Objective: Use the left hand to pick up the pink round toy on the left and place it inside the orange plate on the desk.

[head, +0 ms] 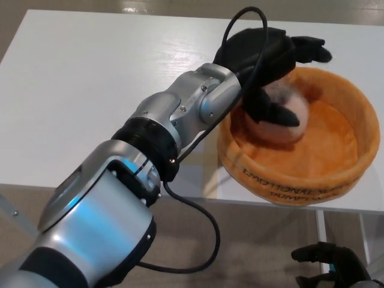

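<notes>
- The left hand (267, 63) reaches over the orange plate (354, 114), fingers spread apart above the pink toy (282, 114).
- The toy lies inside the plate, near its left wall.
- The right hand (333, 267) hangs low below the desk (90, 90); I can't tell its fingers' state.

Single view only, head cam. Looks steeply down and forward over the white desk (90, 90) from above its near edge. Close in: the left arm (150, 150) fills the lower-left foreground, the orange plate (288, 180) sits right of centre, floor shows under the desk edge. Right hand (333, 267) just clips the bottom-right corner. No second view, so no overlap.
</notes>
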